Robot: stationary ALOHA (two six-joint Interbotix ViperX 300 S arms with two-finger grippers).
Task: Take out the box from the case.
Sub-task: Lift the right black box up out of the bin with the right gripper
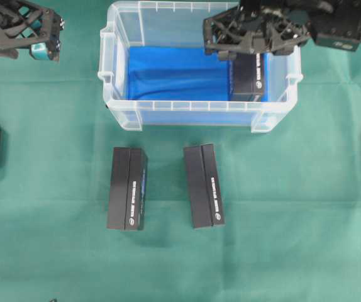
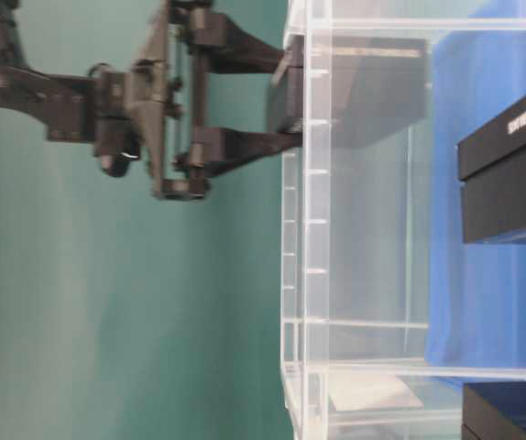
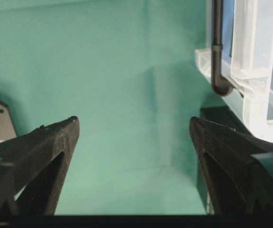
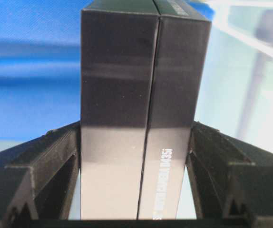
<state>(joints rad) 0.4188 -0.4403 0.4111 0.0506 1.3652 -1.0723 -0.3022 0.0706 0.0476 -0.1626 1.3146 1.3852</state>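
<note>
Right gripper (image 4: 136,142) clamped on the black camera box (image 4: 143,95); lift straight, clearing the case (image 1: 121,94) wall alongside. Left gripper (image 3: 134,137) spread wide.

Your left hand (image 3: 134,137) hangs with its two dark fingers (image 3: 46,152) spread wide, nothing between them but the green tabletop (image 3: 108,71). At upper right you see a corner of the clear case (image 3: 250,61), a dark box (image 3: 219,118) just below it.
</note>
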